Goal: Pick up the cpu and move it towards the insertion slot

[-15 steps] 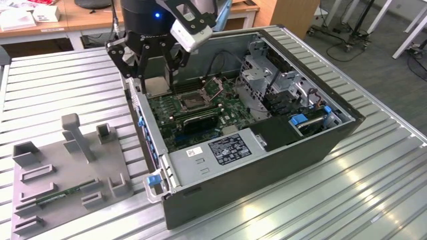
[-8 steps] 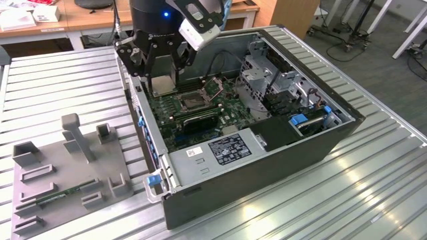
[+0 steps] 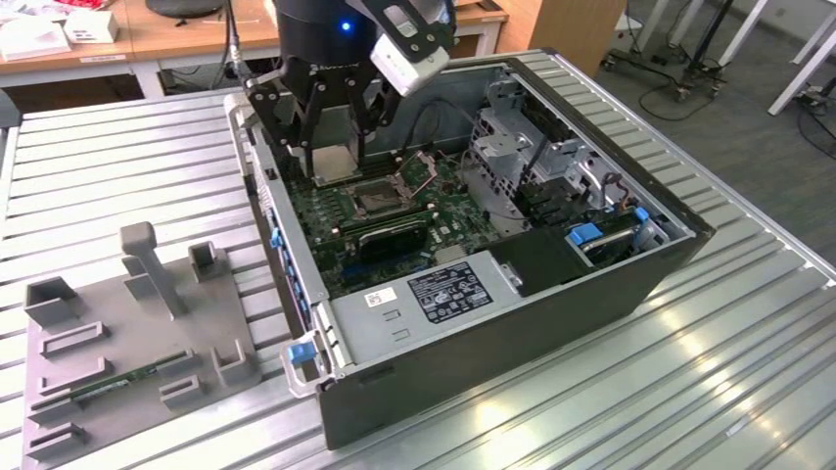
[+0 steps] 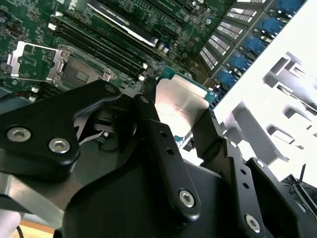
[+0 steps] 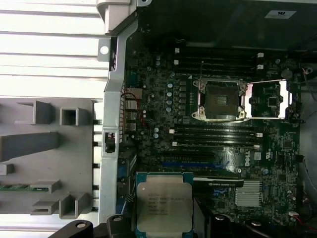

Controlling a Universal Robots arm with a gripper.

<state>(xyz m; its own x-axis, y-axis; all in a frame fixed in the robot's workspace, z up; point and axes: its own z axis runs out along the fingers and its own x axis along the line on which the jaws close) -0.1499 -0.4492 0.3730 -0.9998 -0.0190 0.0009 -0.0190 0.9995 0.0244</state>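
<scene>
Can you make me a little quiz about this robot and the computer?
1. True or false: the gripper is holding the cpu.
2. Is the insertion slot A) covered by the chip or B) open with nothing in it?
3. In the exterior view, what lies on the grey holder tray outside the computer case?

Key: 1 true. 2 B. 3 a thin green memory stick.

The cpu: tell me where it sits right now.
The cpu is held in the gripper above the motherboard, beside the case's wall, short of the insertion slot.
</scene>
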